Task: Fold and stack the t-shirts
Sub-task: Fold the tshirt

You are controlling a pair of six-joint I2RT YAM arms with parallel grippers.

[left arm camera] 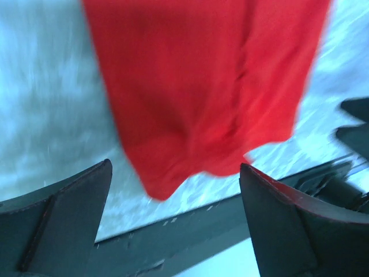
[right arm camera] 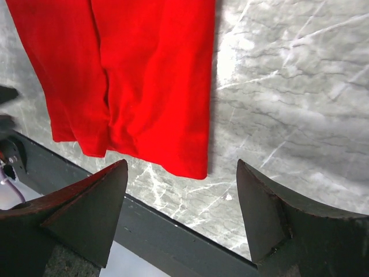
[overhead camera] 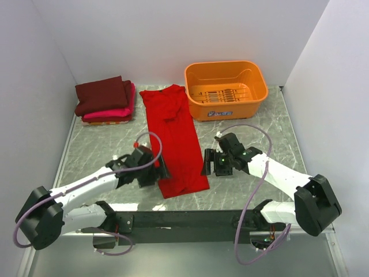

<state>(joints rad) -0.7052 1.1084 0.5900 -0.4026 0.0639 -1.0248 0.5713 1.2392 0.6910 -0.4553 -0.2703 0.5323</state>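
A bright red t-shirt (overhead camera: 174,138) lies folded lengthwise into a long strip down the middle of the marble table, collar end at the back. It shows in the left wrist view (left arm camera: 202,86) and the right wrist view (right arm camera: 138,75). A folded dark maroon t-shirt (overhead camera: 102,94) sits on a folded hot pink t-shirt (overhead camera: 115,112) at the back left. My left gripper (overhead camera: 160,171) is open and empty beside the strip's near left edge. My right gripper (overhead camera: 206,164) is open and empty beside its near right edge. Its hem shows between the fingers of each gripper.
An orange plastic basket (overhead camera: 225,89) stands at the back right, next to the red shirt's collar end. The black rail (overhead camera: 190,219) of the arm mount runs along the table's near edge. White walls close the table on three sides.
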